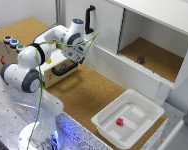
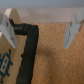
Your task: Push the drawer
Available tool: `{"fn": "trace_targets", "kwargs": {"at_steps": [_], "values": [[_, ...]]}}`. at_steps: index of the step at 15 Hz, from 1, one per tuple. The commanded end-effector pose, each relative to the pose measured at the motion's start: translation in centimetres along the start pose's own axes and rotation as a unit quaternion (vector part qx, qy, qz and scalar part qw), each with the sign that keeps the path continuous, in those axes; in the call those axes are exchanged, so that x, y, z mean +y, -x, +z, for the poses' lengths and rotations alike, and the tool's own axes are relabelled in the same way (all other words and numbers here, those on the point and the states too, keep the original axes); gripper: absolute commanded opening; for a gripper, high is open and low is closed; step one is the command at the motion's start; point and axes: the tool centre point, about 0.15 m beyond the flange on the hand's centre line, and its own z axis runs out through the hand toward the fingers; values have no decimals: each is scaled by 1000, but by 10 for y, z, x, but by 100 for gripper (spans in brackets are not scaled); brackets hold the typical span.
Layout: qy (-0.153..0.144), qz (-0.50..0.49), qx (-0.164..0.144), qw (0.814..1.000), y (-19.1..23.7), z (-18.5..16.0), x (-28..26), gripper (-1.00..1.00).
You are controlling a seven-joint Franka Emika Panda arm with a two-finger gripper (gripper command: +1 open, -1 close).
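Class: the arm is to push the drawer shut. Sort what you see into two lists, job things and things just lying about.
Job: drawer, its black handle, pincer.

Lying about: white tub, red cube, white cabinet door, dark object on the shelf, coloured buttons.

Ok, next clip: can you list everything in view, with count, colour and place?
drawer: 1, pale wood with a black handle, under the end effector
buttons: 3, on the wooden box by the exterior view's left edge; colours hard to tell
cabinet: 1, white, open, at the back
door handle: 1, black, upright on the cabinet door
dark object: 1, inside the cabinet
tub: 1, white, exterior view's lower right
red block: 1, inside the tub
cork surface: brown, around the drawer and tub
arm: 1, white
end effector: 1, open, above the handle
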Motion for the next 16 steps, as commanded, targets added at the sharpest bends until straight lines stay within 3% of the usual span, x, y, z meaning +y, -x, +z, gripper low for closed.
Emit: {"fn": "trace_targets", "kwargs": {"at_steps": [1,4,10,13,16], "values": [[-38,16,-12,999,11,45,-6,100],[-78,-23,-30,996,3,68,-23,100],[-86,-21,-42,995,-12,86,-42,100],[-114,-1,-53,992,-9,96,-42,100],[-129,12,-43,991,-8,100,-41,100]]}}
